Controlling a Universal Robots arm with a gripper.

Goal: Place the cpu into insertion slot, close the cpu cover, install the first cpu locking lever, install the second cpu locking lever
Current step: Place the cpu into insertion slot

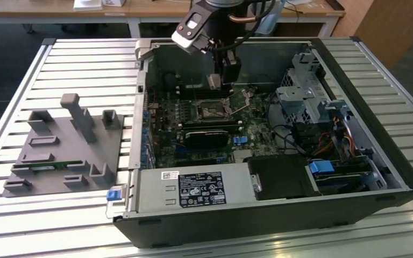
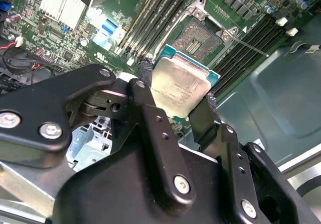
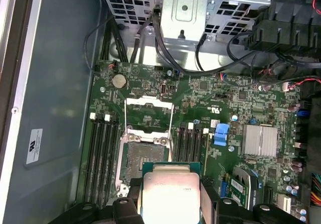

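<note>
My gripper [image 1: 219, 80] hangs inside the open computer case, shut on the cpu [image 1: 212, 81] just above the back of the motherboard. In both wrist views the silver-faced cpu [image 2: 183, 88] [image 3: 170, 194] sits clamped by its edges between the two black fingers [image 2: 145, 78]. The insertion slot [image 3: 145, 156] [image 2: 203, 35] lies bare on the board a short way beyond the chip, dark in the centre [image 1: 210, 110]. The cpu cover [image 3: 149, 99] is flipped open on the far side of the slot. A thin locking lever [image 2: 248, 45] stands raised beside the slot.
Black memory slots [image 3: 103, 153] flank the socket. A drive cage [image 1: 303, 97] with cables fills the case on the exterior view's right, and a power supply [image 1: 192, 188] sits at the near wall. A grey parts fixture [image 1: 66, 145] stands on the slatted table at the exterior view's left.
</note>
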